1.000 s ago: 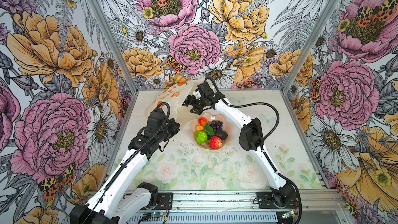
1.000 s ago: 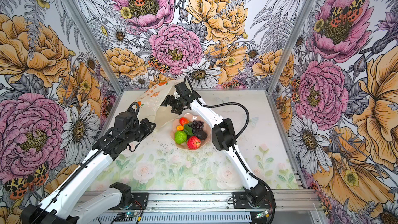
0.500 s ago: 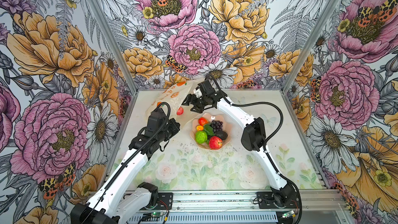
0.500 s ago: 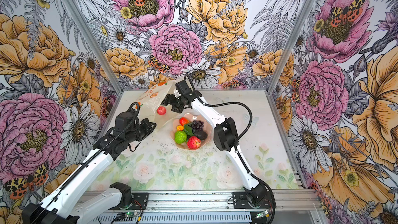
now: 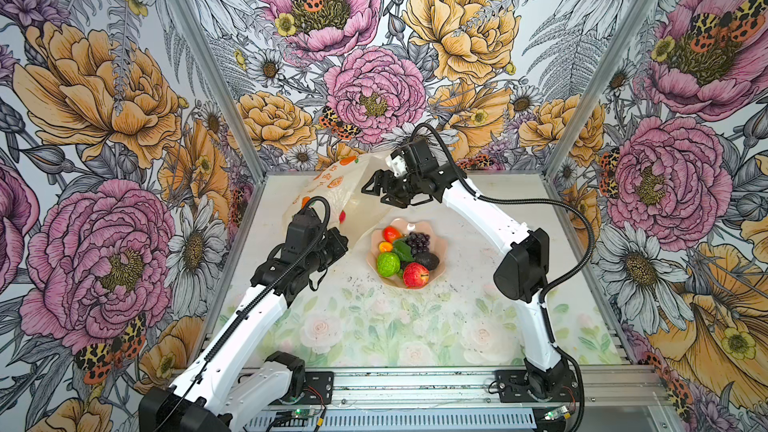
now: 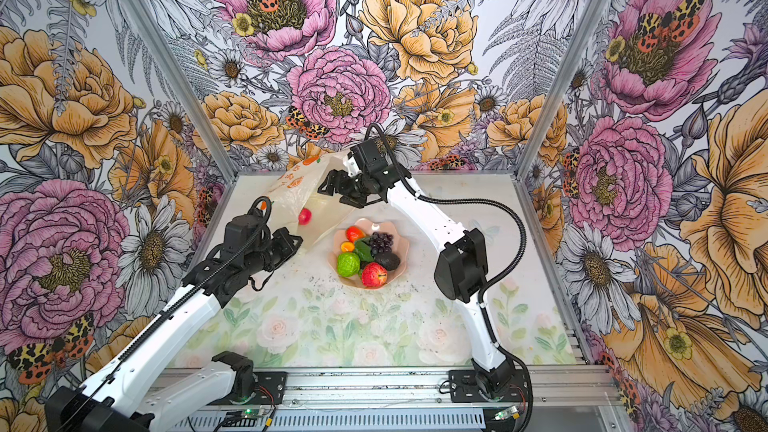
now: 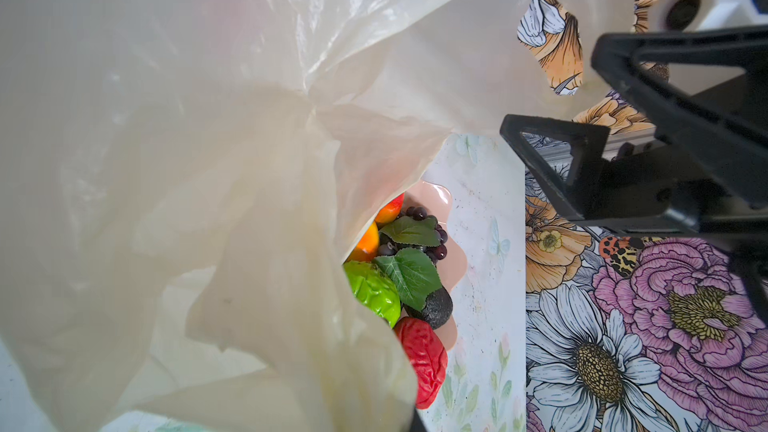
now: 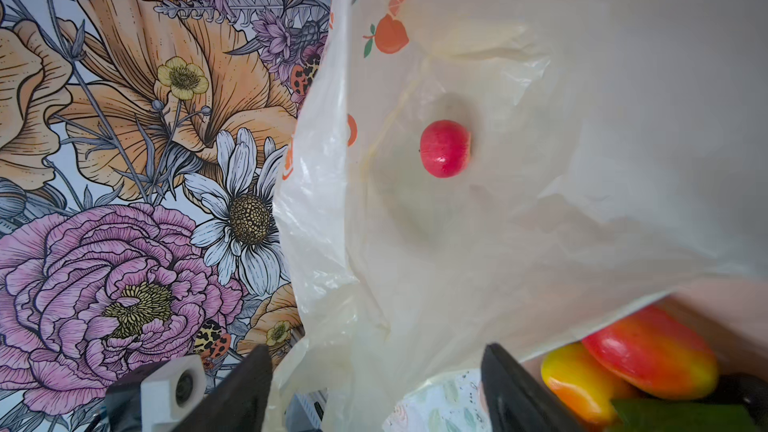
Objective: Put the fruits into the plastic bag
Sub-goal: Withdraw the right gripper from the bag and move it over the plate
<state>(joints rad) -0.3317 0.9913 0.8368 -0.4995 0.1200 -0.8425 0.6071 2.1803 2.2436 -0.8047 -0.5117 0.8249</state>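
Red fruit (image 8: 444, 148) in plastic bag (image 8: 561, 209), beyond right fingers (image 8: 519, 392)

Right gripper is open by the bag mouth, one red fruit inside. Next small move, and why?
Probably move the right gripper toward the bag's upper rim: its jaws stand open and empty, and the small red fruit already lies in the plastic bag.

Robot lab booth: floral-print wall panels (image 5: 104, 97), aluminium frame posts (image 5: 206, 64), arms (image 5: 249, 317) bolted to front rail (image 5: 415, 384).
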